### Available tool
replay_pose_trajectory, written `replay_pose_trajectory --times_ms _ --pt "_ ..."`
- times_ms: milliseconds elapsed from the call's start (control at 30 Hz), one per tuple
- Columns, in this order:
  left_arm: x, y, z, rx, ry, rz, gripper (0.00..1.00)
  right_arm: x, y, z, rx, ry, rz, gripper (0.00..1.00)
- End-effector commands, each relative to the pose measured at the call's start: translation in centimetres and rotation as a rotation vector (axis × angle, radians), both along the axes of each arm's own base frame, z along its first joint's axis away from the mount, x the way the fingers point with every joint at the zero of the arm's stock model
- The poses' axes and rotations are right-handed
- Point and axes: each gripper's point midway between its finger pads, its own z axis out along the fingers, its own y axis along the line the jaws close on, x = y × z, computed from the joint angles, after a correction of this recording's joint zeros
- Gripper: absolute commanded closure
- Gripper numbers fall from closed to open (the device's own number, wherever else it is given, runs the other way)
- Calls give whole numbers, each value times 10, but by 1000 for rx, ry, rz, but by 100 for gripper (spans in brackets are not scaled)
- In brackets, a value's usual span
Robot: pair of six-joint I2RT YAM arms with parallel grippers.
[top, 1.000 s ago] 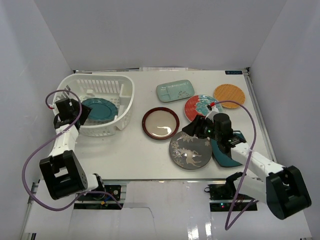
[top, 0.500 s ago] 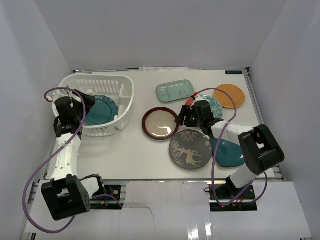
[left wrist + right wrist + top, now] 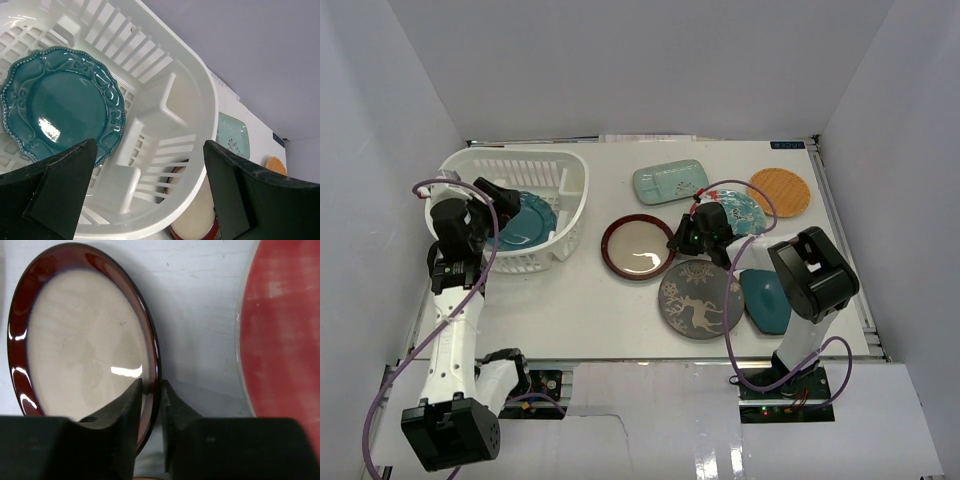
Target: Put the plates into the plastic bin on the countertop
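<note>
one dish, the teal scalloped plate (image 3: pixel 523 220), lies in the plastic bin (image 3: pixel 570 180) at upper left; six wait on the tabletop (image 3: pixel 590 300). our left gripper (image 3: pixel 150 143) hangs over the bin, jaws spread and empty. our right gripper (image 3: pixel 150 390) pinches the red-rimmed plate (image 3: pixel 85 345) by its rim, mid-frame.

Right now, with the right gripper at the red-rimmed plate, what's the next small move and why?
Probably squeeze the right gripper shut on the dark-red-rimmed plate at its rim before lifting. Its fingers straddle that rim with little gap, but the wrist view doesn't settle whether they clamp it. The plate lies flat on the countertop, outside the plastic bin.
</note>
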Motion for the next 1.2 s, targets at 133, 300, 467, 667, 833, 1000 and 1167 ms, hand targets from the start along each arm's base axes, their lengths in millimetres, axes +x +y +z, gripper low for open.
replay_pose_trajectory --times_ms 133,300,467,667,833,1000,1167 --pt "-19 -33 20 -16 -30 -168 3 10 9 33 128 -85 -46 92" --pt "-36 -93 66 -44 -121 -476 7 10 18 111 279 -204 -1 92" --pt "-74 -146 61 -113 -93 -802 10 -15 0 178 390 -306 22 92" --pt "-94 -163 24 -141 0 -877 10 -49 -20 209 438 -327 81 92" --pt "-100 -186 -9 -157 103 -932 8 -73 -18 233 509 -339 165 92" --pt "-100 -221 -32 -186 157 -1025 8 -83 -15 239 534 -331 213 92" --pt "-97 -245 -50 -153 204 -1033 29 -88 -12 230 536 -302 239 92"
